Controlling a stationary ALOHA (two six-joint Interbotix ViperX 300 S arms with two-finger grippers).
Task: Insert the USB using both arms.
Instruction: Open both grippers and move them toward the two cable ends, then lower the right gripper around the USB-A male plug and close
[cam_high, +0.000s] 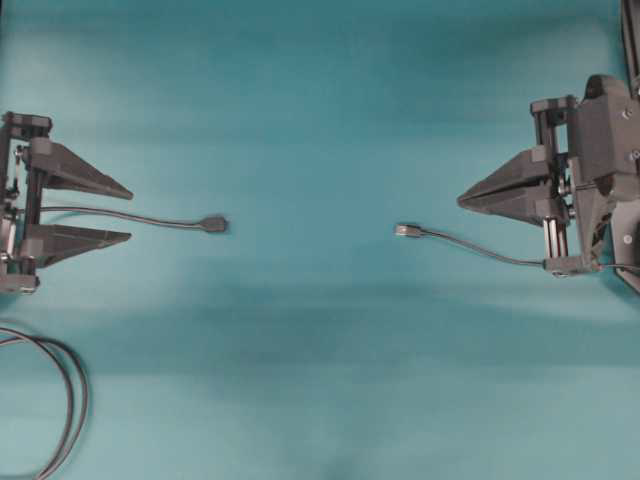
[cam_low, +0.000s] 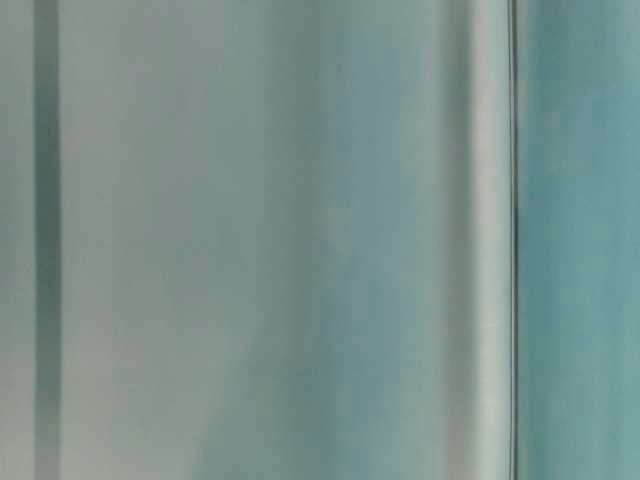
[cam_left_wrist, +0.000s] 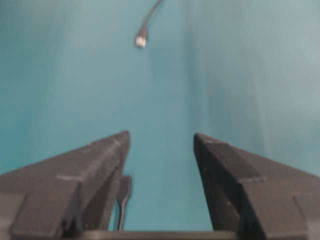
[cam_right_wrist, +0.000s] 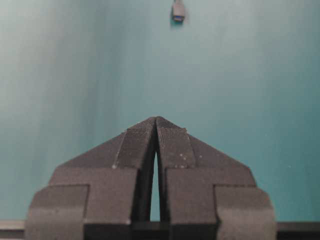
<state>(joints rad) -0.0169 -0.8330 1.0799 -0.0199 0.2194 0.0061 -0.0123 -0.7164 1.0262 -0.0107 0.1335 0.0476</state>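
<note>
Overhead: left gripper (cam_high: 131, 212) is standing spread at the bench's left edge, dark socket (cam_high: 214, 224) lying beyond its tips. Right gripper (cam_high: 462, 202) is sitting pressed together at the right edge; the USB (cam_high: 404, 230) is lying mid-bench (silvery tip leftward). Table-level: only blur. Left wrist: USB (cam_left_wrist: 141, 39) lying ahead, untouched.

The left end effector (cam_high: 130, 212) points toward the right one, fingers spread apart, empty. The right end effector (cam_high: 460, 201) faces it, fingers pressed together, empty.
</note>
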